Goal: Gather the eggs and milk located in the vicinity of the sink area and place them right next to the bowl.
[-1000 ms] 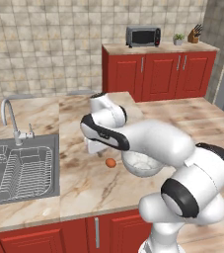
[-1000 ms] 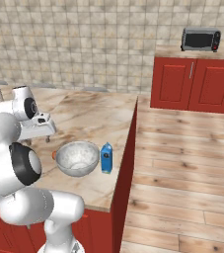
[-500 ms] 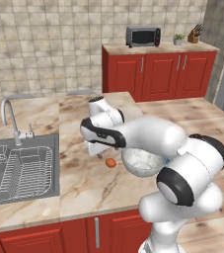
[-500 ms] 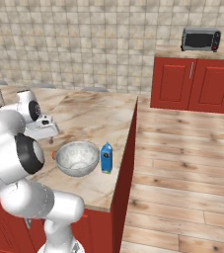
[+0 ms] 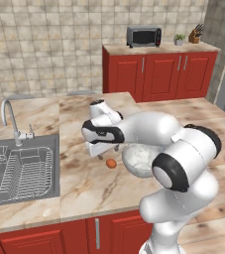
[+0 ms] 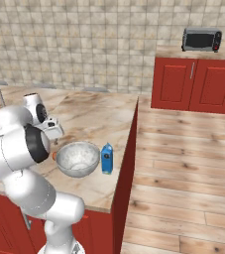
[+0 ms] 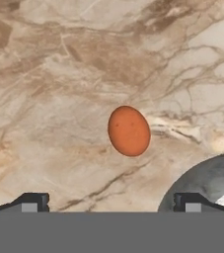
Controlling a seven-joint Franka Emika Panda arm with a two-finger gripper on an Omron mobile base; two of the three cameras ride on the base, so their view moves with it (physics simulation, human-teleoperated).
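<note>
Orange-brown egg on marble worktop, just beside bowl, sink side. Milk upright at bowl's opposite side. Jaws released, above egg, holding nothing.

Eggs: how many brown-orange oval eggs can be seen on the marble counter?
1. The brown-orange oval egg lies on the marble counter, close beside the speckled grey-white bowl on its sink side. Another egg could be hidden behind the white arm.
</note>
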